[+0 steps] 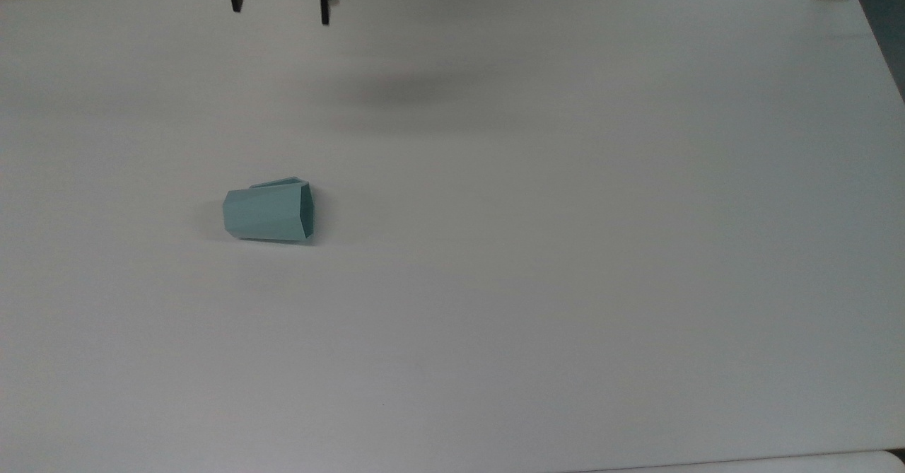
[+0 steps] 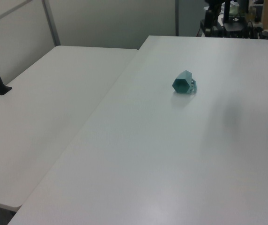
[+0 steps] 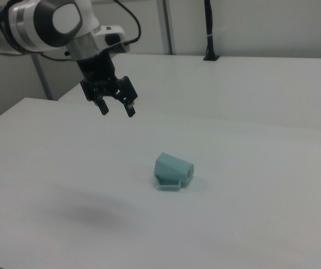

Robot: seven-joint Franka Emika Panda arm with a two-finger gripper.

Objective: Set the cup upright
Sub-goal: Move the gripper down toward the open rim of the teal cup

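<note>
cup [image 1: 268, 213] lies on its side on the white surface [image 1: 565, 247], mouth toward 3 o'clock in the top view, handle at 12 | pincer [image 1: 281, 8] released, empty, high, well apart at the cup's 12 | advice: descend, straddle the rim wall, then tip it up slowly; smooth faceted plastic may slip
</note>
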